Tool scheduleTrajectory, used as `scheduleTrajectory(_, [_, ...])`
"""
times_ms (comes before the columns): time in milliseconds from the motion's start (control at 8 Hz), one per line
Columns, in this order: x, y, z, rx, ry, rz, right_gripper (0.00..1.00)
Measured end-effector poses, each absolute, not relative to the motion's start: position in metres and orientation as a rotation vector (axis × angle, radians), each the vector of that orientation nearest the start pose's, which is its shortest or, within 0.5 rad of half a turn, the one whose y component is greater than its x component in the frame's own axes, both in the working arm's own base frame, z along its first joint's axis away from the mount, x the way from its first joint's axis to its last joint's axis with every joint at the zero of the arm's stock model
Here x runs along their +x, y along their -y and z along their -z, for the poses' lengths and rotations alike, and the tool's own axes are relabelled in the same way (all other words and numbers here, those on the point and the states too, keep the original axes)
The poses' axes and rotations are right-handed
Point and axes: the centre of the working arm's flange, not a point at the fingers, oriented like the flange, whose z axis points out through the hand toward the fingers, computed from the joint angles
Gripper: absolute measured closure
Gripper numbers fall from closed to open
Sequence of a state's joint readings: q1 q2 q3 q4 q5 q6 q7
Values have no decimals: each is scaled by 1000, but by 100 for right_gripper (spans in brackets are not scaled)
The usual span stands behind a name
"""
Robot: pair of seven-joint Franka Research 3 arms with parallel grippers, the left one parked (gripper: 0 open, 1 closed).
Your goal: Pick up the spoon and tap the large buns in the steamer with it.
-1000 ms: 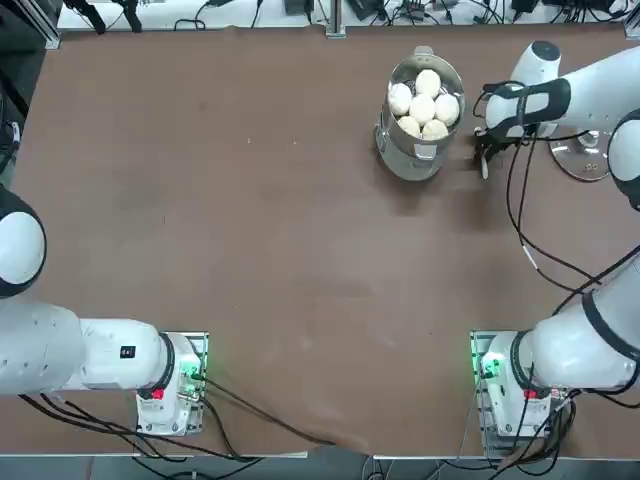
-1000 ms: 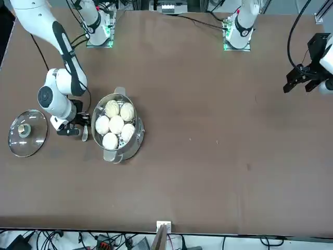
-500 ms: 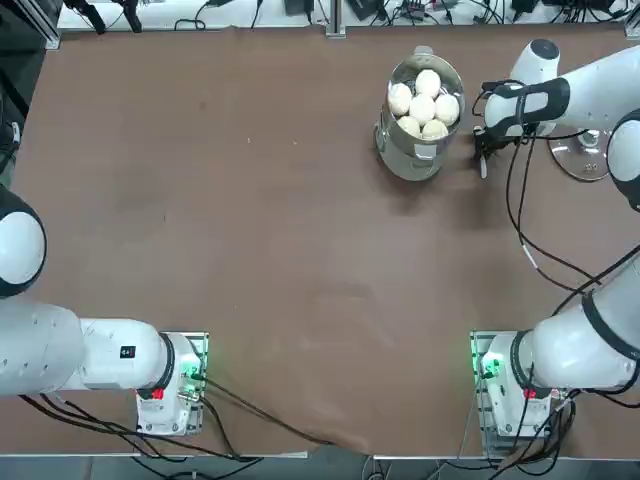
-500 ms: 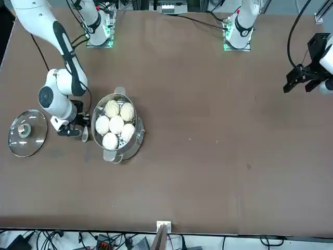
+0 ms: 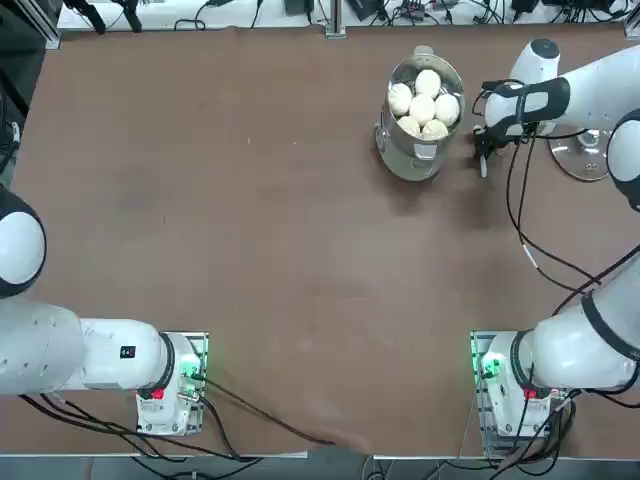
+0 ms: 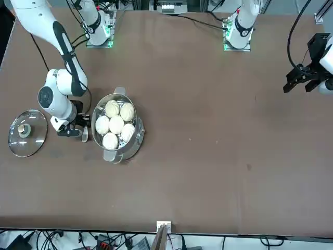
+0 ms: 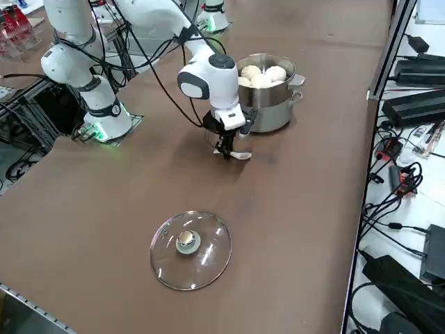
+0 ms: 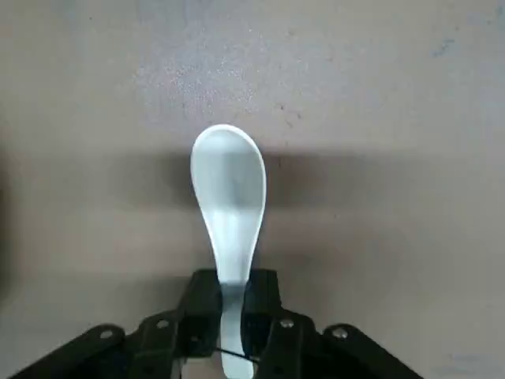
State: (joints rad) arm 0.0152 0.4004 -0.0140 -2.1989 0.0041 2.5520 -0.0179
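While the black two-finger right gripper [image 8: 233,316] is pinching the handle of the small white spoon [image 8: 229,189], its fingers closed down to that handle's width, the spoon is lying beside the round shiny steel steamer [image 7: 271,115], toward the table's [image 6: 208,156] right edge from it. Six smooth white buns [image 5: 425,105] are sitting inside. The handle is looking slick, so a loose pinch could let it twist, and lifting too low could knock the steamer's wall.

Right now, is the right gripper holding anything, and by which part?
Yes, the white spoon, by its handle; the right gripper is beside the steamer.
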Motion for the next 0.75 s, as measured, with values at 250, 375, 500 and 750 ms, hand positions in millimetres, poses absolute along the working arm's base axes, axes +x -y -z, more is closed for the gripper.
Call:
scheduleTrajectory(250, [556, 1, -207, -3144, 21, -81, 83])
scheduleTrajectory(375, [562, 3, -225, -3143, 17, -103, 83])
scheduleTrajectory(500, [571, 3, -253, -3141, 16, -138, 83])
scheduleTrajectory(750, [589, -1, -326, -3135, 20, -203, 83])
